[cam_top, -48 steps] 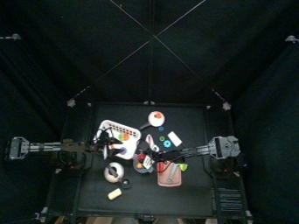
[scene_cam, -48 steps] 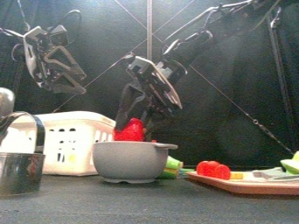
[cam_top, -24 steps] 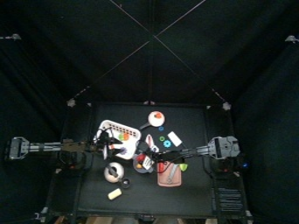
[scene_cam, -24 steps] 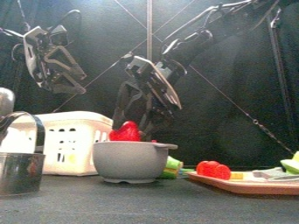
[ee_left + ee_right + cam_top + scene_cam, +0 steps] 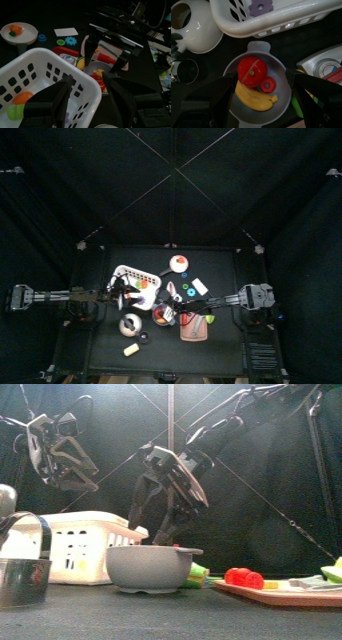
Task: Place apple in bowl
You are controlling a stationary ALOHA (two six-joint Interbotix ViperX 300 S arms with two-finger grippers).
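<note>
The dark-red apple (image 5: 251, 70) lies inside the grey bowl (image 5: 283, 102), beside a yellow banana piece and a small red ring. In the front view the bowl (image 5: 151, 567) stands at the table's front middle and its wall hides the apple. My right gripper (image 5: 160, 536) hangs just above the bowl, open and empty, one jaw on each side of the bowl in the right wrist view (image 5: 261, 87). In the top view the bowl (image 5: 163, 315) sits under that gripper. My left gripper (image 5: 60, 459) is open and empty, high above the white basket (image 5: 40, 75).
The white basket (image 5: 74, 544) stands left of the bowl, with a metal cup (image 5: 20, 579) in front of it. A pinkish cutting board (image 5: 287, 591) with a red piece of food (image 5: 242, 577) lies to the right. A white pan with an orange piece of food in it sits at the back.
The apple showed above the bowl's rim between the right jaws; it has dropped into the bowl and out of the front view. The left arm has not moved.
</note>
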